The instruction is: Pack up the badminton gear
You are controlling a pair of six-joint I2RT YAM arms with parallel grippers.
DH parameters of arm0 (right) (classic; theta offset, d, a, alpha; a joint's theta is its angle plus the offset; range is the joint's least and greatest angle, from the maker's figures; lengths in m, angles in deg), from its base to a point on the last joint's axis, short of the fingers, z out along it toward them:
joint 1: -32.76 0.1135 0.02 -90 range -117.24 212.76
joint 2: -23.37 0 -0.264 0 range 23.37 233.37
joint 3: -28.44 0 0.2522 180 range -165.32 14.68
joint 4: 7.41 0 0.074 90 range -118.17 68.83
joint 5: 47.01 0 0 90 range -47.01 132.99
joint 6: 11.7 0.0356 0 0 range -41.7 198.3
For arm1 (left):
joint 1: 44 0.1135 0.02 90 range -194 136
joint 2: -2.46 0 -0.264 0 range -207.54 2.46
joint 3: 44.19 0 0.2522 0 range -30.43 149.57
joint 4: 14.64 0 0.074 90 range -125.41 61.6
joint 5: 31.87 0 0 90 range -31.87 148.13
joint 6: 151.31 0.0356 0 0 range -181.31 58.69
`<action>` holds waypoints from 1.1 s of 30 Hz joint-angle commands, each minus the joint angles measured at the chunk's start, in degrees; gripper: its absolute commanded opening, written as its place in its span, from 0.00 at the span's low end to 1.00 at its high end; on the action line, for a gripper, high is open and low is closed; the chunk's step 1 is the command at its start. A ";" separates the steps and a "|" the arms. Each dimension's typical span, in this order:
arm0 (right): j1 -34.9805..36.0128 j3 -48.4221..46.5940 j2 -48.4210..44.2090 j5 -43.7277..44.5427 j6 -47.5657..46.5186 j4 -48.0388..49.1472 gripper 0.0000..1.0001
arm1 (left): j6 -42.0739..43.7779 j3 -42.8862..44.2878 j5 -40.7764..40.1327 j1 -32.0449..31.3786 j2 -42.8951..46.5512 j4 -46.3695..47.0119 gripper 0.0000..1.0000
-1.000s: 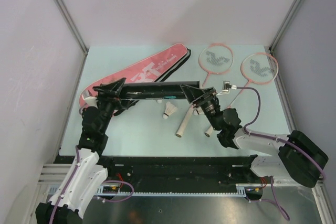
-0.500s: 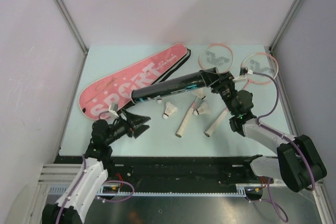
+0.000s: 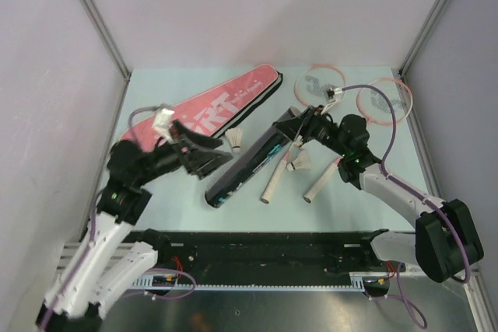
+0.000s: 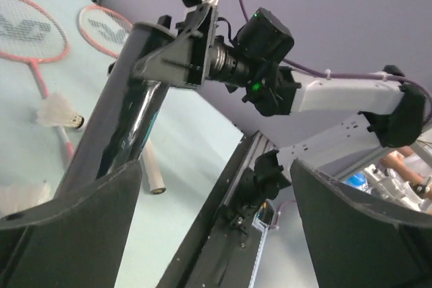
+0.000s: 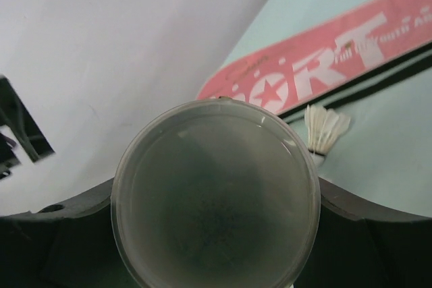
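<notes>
The right arm was stretched far and leftward, right pincer [image 3: 302, 124] clenched on the black tube [image 3: 247, 167]; left pincer [image 3: 208, 155] hung raised, released. Only the right wrist view caught the clear cap [image 5: 216, 193].

Below me lay a pale green tabletop [image 3: 249, 215], boxed by white walls [image 3: 257, 13] on silver corner posts [image 3: 95, 17], a black rail [image 3: 257, 242] along its near edge.

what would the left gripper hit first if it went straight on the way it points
Most likely the black tube, slanting across just ahead of the open left gripper; the right gripper holds its far end. Height is unclear from above, so it might skim past it.
</notes>
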 commanded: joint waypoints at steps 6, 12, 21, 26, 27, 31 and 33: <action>5.19 -2.36 -4.09 7.90 0.58 -8.32 0.51 | 40.98 13.98 -29.85 -21.52 -22.90 -16.94 1.00; 8.44 -2.18 -5.41 11.94 2.07 -8.94 0.53 | 46.88 14.24 -40.29 -28.90 -27.73 -16.94 1.00; 11.69 -2.27 -6.99 17.22 4.54 -8.59 0.57 | 45.65 16.87 -35.03 -30.58 -33.88 -13.69 0.98; 15.47 -2.18 -7.79 21.09 5.77 -8.06 0.63 | 45.48 18.02 -35.72 -30.58 -35.30 -12.81 0.88; 15.91 -2.18 -7.70 21.36 6.38 -8.15 0.64 | 44.70 17.85 -35.73 -30.58 -35.21 -12.37 0.88; 17.41 -2.18 -8.14 22.94 7.35 -8.67 0.74 | 44.16 15.04 -35.64 -30.58 -33.72 -8.43 0.62; 16.72 -2.27 -9.80 23.03 7.09 -12.07 0.99 | 44.60 14.33 -36.51 -30.58 -32.58 -7.89 0.58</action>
